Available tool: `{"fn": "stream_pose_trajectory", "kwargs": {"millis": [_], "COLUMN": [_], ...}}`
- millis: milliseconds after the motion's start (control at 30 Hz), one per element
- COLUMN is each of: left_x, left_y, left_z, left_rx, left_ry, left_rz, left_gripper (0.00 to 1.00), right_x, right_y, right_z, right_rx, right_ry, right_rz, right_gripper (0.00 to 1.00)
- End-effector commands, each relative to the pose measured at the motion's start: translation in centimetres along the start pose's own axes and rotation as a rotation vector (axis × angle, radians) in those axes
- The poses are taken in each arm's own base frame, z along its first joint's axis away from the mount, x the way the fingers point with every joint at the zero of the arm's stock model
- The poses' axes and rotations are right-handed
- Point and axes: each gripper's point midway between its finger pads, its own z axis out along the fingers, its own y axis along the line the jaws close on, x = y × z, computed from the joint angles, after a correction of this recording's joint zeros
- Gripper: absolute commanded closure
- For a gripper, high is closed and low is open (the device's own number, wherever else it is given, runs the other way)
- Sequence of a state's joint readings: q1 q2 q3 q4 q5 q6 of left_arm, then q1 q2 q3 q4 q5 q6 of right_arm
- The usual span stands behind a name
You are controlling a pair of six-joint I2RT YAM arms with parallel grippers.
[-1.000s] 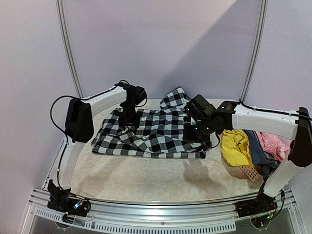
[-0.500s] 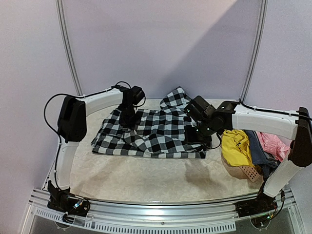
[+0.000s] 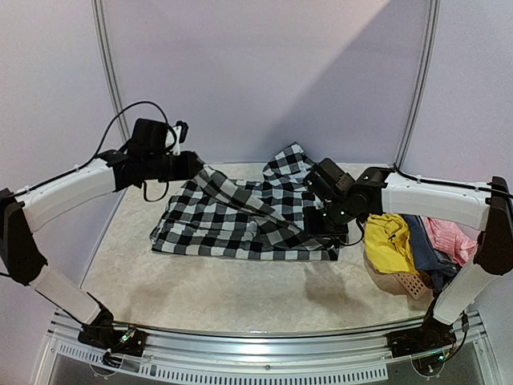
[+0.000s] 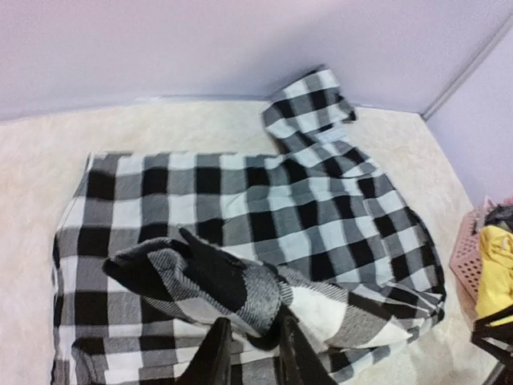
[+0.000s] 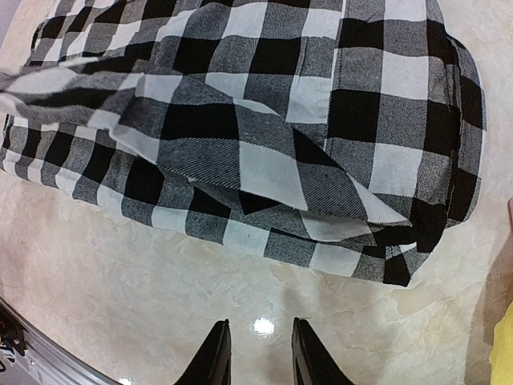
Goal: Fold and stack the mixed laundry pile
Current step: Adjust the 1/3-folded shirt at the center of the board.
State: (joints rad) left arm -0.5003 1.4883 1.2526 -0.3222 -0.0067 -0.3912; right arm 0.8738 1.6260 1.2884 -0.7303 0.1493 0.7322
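The black-and-white checked shirt lies spread on the table, one sleeve reaching toward the back wall. My left gripper is raised over the shirt's back left part. It is shut on a fold of the shirt and holds that fold up off the rest, with the cloth pinched between its fingertips. My right gripper is low at the shirt's right end. It is open and empty over bare table just short of the shirt's hem. The yellow, blue-grey and pink garments lie heaped at the right.
A salmon perforated basket sits under the heap at the right and also shows in the left wrist view. The lilac back wall and two upright poles close the rear. A metal rail runs along the near table edge.
My left arm has swung up and to the left, lifting a fold of the checked shirt off the table. The right arm has stayed at the shirt's right end.
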Motion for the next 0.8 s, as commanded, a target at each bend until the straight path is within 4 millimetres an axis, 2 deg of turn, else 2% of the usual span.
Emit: {"fn": "stream_pose_trajectory", "kwargs": {"millis": [0,67,100,133,233,300,367,433,567,767], "left_x": [8.1,11.1,12.0,12.2,11.4,10.4,9.8,9.5,11.0,11.3], "left_y": [7.5,9.4,10.3,10.7,11.9,12.7,13.3,13.4,13.0,8.3], "left_z": [2.2,1.9,1.6,1.1,-0.9,-2.3,-3.1,-3.0,-1.0,3.1], "left_rx": [-0.123,-0.142,-0.158,-0.157,-0.221,-0.282,-0.349,-0.388,-0.430,-0.357], "left_ry": [0.087,0.153,0.163,0.154,0.083,0.063,0.098,0.183,0.430,0.603], "left_rz": [-0.109,-0.185,-0.232,-0.256,-0.277,-0.271,-0.252,-0.233,-0.232,-0.123], "left_gripper": [0.69,0.55,0.50,0.47,0.27,0.22,0.23,0.26,0.35,0.45], "right_x": [-0.6,-1.0,-1.2,-1.3,-1.7,-1.9,-2.0,-2.1,-2.4,-2.4], "right_y": [0.5,0.9,1.1,1.4,2.0,2.3,2.6,2.8,3.0,3.0], "right_z": [-0.1,0.2,0.2,0.4,0.9,1.2,1.4,1.7,1.8,2.0], "right_rx": [-0.015,-0.020,-0.023,-0.026,-0.034,-0.038,-0.039,-0.040,-0.042,-0.035], "right_ry": [-0.023,-0.022,-0.024,-0.022,-0.019,-0.014,-0.012,-0.010,-0.016,-0.017], "right_rz": [0.016,0.012,0.007,0.004,-0.004,-0.007,-0.014,-0.017,-0.018,-0.016], "right_gripper": [0.74,0.74,0.74,0.74,0.74,0.74,0.74,0.74,0.74,0.74]}}
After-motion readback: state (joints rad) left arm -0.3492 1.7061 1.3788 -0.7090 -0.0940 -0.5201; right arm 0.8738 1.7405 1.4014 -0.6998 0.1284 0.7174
